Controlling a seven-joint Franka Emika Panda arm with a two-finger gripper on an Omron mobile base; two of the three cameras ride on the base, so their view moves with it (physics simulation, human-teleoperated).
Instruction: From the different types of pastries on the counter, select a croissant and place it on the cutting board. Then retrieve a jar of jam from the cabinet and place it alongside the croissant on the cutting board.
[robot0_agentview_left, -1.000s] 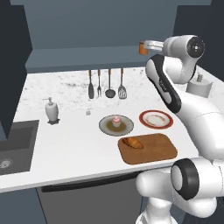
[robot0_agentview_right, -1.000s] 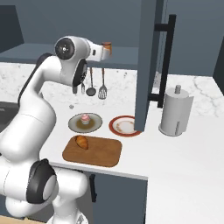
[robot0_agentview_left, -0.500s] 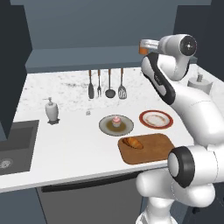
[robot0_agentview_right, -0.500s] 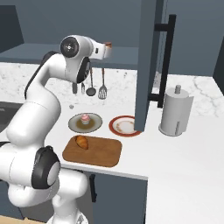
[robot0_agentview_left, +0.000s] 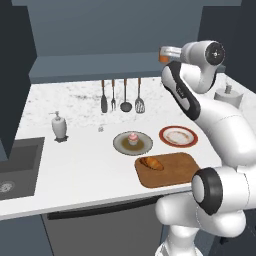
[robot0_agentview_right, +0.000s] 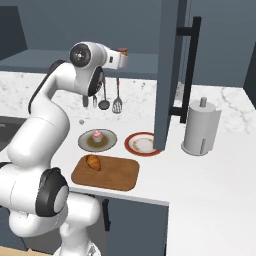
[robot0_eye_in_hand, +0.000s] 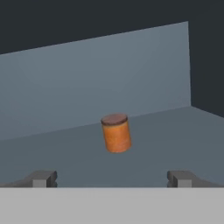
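We are holding our gripper (robot0_eye_in_hand: 112, 178) up at the cabinet (robot0_agentview_left: 125, 37) shelf with its fingers spread wide apart and nothing between them; in the hand view the two tips are sitting far to either side. Ahead of them, the jar of jam (robot0_eye_in_hand: 116, 133) is standing on the shelf floor, apart from the fingers, centred between them and leaning a little in that rolled view. We judge that it is not yet within reach of a close, so a further advance is what the grasp is calling for.

Moving outward, in the left base view the gripper (robot0_agentview_left: 167, 53) is pointing into the shelf opening above the counter (robot0_agentview_left: 75, 165), with the arm raised high over the worktop.

Down below, the croissant (robot0_agentview_left: 151, 163) is lying on the cutting board (robot0_agentview_left: 175, 171), toward its left end, so we are counting the first half of the task as done. The cupcake (robot0_agentview_left: 132, 138) is sitting on its own plate (robot0_agentview_left: 121, 145) just behind the board. We are leaving free board beside the croissant for the jar. What is left is grasping the jar, carrying it down and setting it next to the croissant.
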